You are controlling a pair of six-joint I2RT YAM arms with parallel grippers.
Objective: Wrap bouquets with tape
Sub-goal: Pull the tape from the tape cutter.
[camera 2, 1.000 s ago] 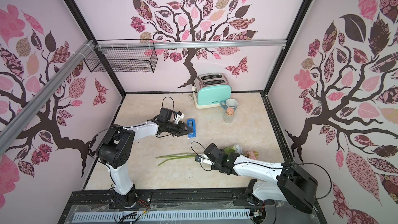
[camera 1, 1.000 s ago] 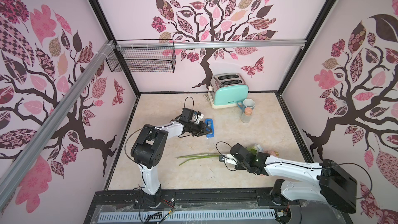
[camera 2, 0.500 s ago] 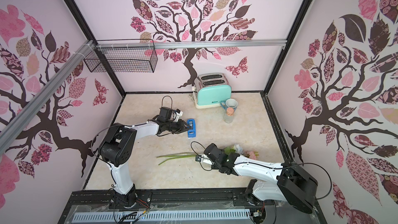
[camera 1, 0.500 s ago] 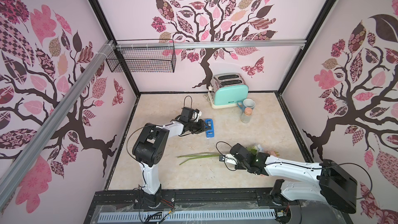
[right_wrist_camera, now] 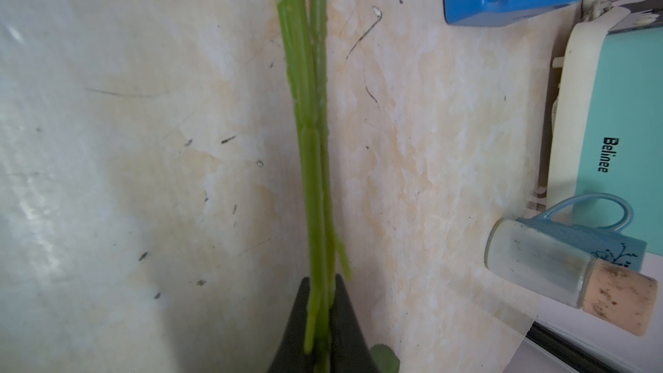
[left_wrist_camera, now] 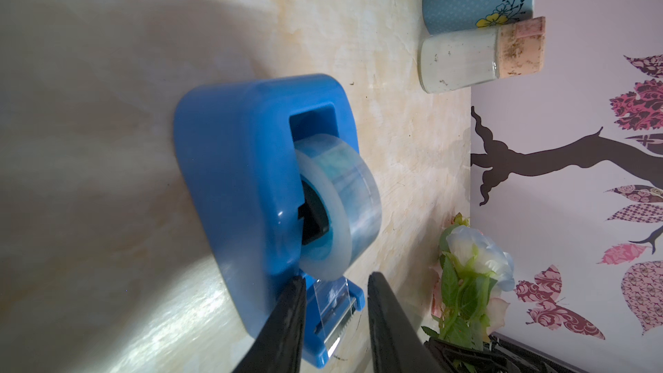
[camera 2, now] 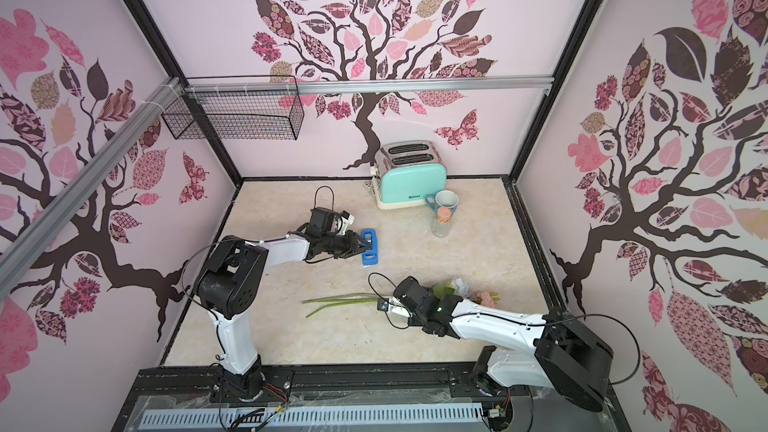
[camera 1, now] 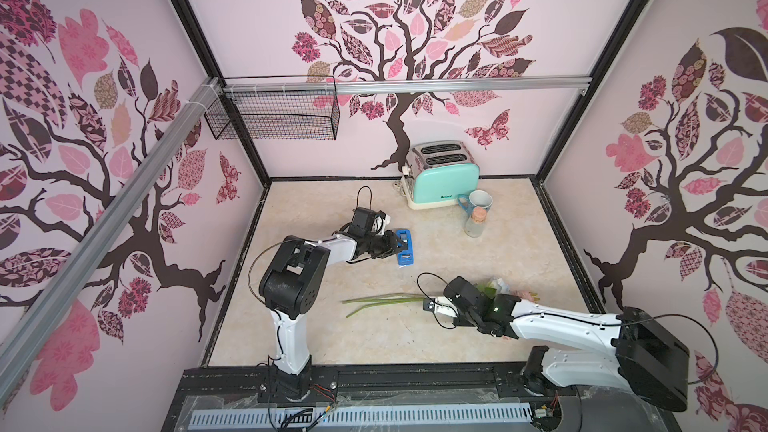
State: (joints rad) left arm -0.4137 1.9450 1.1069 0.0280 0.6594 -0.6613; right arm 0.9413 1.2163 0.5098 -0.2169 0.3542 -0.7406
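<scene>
The left gripper (left_wrist_camera: 337, 278) is a little open, with a finger on each side of the tape (camera 1: 404, 246) near the middle of the table (camera 1: 332, 338). The right gripper (right_wrist_camera: 320, 292) squeezes the stems of the bouquets (camera 1: 380, 298), which lie toward the front right corner.

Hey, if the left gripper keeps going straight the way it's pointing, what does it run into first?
The tape dispenser: the left gripper straddles its cutter end, so the loose tape strip there is probably met first, then the roll, though depth is unclear.
</scene>
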